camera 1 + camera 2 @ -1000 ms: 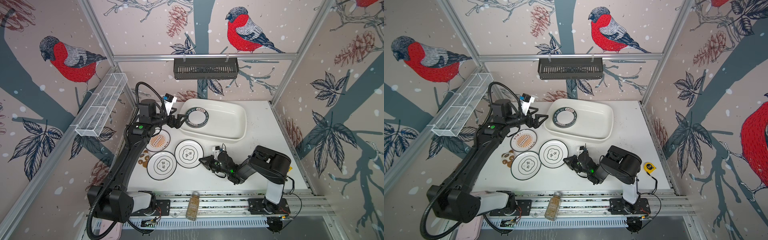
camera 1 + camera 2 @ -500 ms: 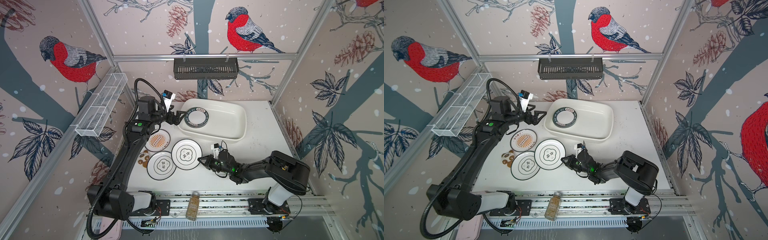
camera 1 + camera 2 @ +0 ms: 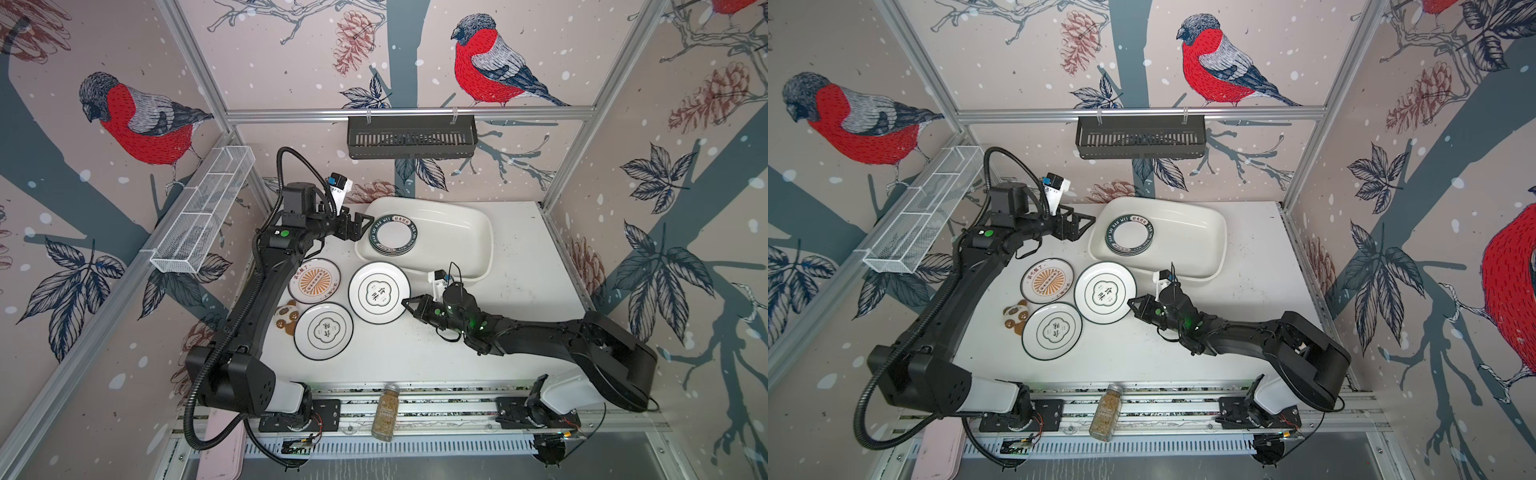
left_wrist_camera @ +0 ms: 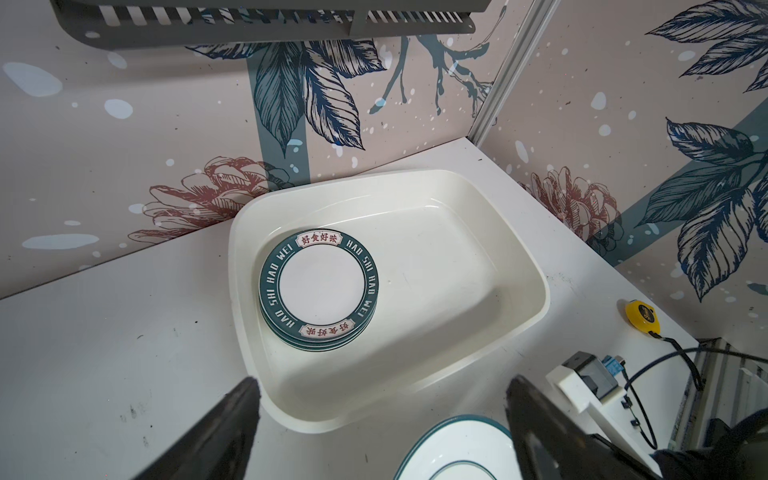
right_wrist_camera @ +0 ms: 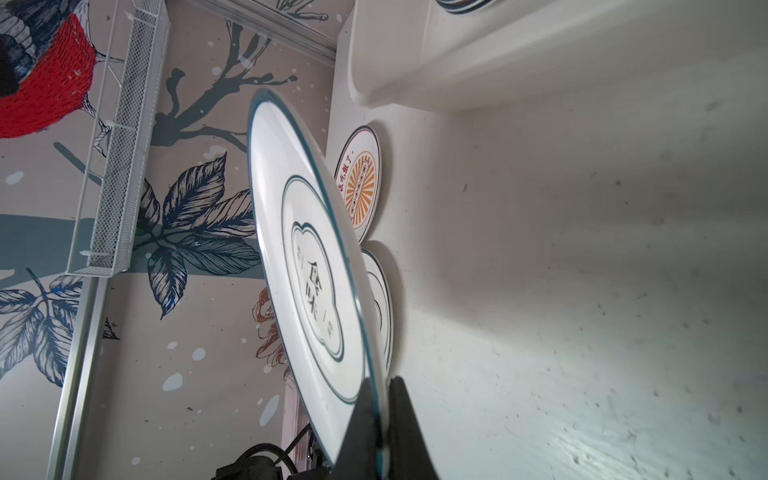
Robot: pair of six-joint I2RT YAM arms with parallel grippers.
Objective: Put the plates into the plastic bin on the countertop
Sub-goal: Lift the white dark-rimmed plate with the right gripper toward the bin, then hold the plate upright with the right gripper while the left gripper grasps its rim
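Observation:
My right gripper (image 3: 405, 302) (image 5: 380, 386) is shut on the rim of a white plate with a flower emblem (image 3: 379, 292) (image 3: 1105, 292) (image 5: 307, 266), holding it lifted off the countertop (image 3: 519, 291), in front of the plastic bin (image 3: 457, 237) (image 4: 457, 257). A stack of green-rimmed plates (image 3: 392, 235) (image 4: 319, 286) lies in the bin's left end. A sunburst plate (image 3: 314, 281) (image 5: 360, 183) and another flower plate (image 3: 323, 330) (image 5: 380, 299) lie flat on the countertop. My left gripper (image 3: 365, 226) (image 4: 382, 386) hangs open and empty by the bin's left rim.
A brown cookie-like coaster (image 3: 286, 318) lies left of the flower plate. A spice jar (image 3: 386, 411) rests on the front rail. A black slotted basket (image 3: 411, 135) hangs on the back wall, a white wire rack (image 3: 203, 216) on the left wall. A yellow tape measure (image 4: 642, 316) sits by the right wall.
My right arm has stretched out and carried the held plate up and slightly toward the bin. My left gripper has shifted a little beside the bin's rim, still open.

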